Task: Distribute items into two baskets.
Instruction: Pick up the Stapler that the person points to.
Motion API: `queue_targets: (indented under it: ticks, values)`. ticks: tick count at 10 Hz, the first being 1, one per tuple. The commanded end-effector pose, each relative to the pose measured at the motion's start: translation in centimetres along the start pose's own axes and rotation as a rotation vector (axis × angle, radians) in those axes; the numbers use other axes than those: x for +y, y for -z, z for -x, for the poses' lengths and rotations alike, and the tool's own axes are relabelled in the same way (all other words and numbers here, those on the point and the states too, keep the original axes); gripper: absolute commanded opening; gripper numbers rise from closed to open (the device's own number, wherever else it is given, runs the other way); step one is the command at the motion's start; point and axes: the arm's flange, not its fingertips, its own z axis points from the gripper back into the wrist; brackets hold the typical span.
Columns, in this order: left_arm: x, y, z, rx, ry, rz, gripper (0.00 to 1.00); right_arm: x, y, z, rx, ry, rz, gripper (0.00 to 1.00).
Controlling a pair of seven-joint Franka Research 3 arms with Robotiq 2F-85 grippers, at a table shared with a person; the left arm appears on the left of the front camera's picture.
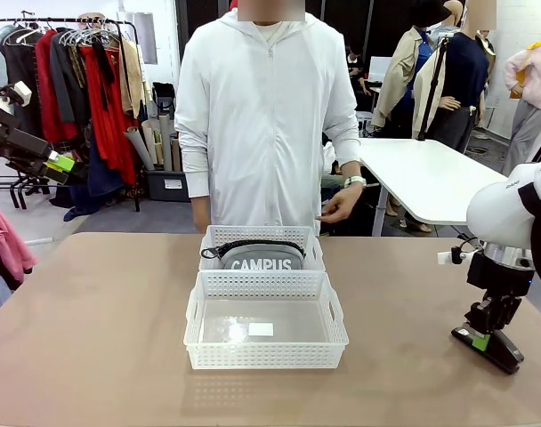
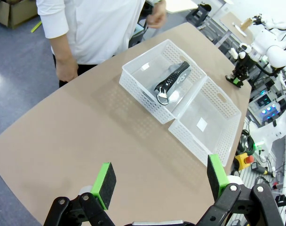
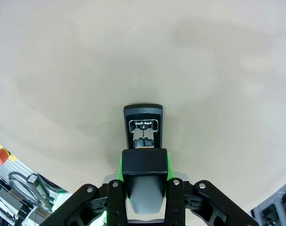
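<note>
Right gripper (image 1: 482, 338) (image 3: 144, 162): fingers closed partway on the black stapler (image 1: 497, 350) (image 3: 143, 125), one green pad on each long side, and the stapler's nose sticks out past the fingertips. The grip sits on the front half. The stapler is low down by the table (image 1: 92, 338); whether it touches the surface cannot be told. Left gripper (image 1: 59, 163) (image 2: 161, 181): fingers spread fully, nothing between them, held high and well back from the work, probably to keep clear. Far ahead of its fingertips stand both baskets, touching end to end. The grey pouch (image 1: 262, 258) (image 2: 172, 80) lies in the far basket (image 1: 257, 236) (image 2: 138, 92). The near basket (image 1: 266, 354) (image 2: 194, 143) holds neither item, so the stapler looks meant for it.
</note>
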Motion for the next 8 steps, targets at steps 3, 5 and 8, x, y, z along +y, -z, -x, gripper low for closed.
queue_targets:
  ticks: [3, 5, 8]
  values:
    - [-0.1, -0.1, 0.0, -0.002, -0.002, -0.002, 1.00, 1.8, -3.8, -0.7, -0.040, -0.084, 0.059, 0.13]
    - [-0.1, -0.1, 0.0, -0.002, -0.002, -0.002, 1.00, 5.1, -8.8, -1.4, -0.042, -0.190, 0.148, 0.13]
    - [-0.1, -0.1, 0.0, -0.002, -0.002, -0.002, 1.00, 10.0, -16.2, -3.3, 0.018, -0.373, 0.249, 0.13]
